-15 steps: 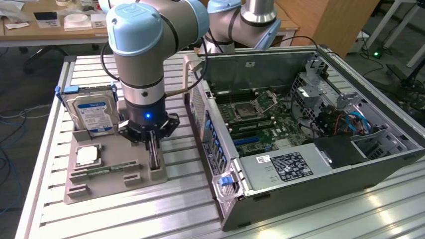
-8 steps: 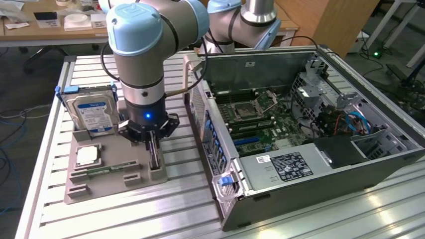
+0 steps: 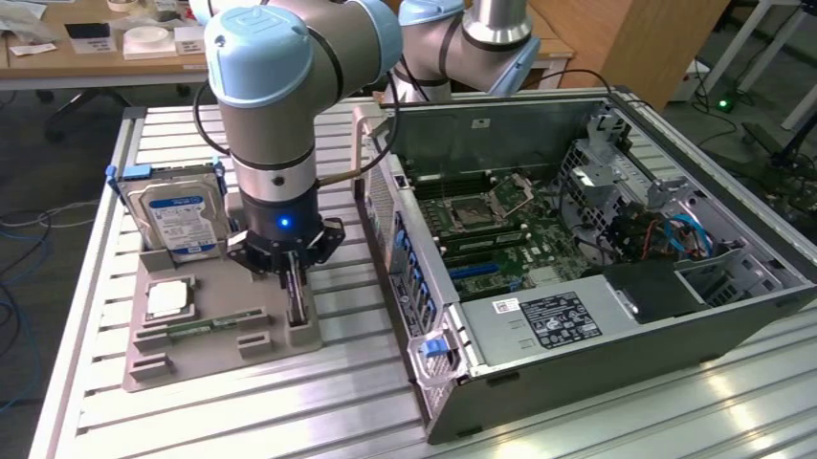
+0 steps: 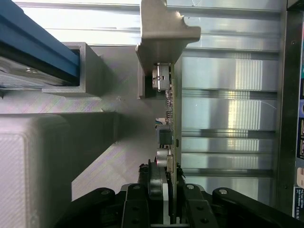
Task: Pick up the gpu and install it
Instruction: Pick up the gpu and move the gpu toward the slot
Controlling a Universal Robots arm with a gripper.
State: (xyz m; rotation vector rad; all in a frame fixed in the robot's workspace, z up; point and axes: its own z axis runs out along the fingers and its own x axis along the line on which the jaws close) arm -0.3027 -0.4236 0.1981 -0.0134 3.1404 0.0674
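The gpu stands on edge in a slot of the grey fixture tray, at the tray's side nearest the computer case. In the wrist view the gpu is seen edge-on as a thin dark card, its far end seated in a grey holder post. My gripper has come straight down over it. The gripper has its fingers pressed on both faces of the card's near end. The card still sits in its holder.
On the tray also stand a silver hard drive, a processor chip and a green memory stick. The open computer case lies on the exterior view's right, its motherboard exposed. A slatted aluminium table lies beneath.
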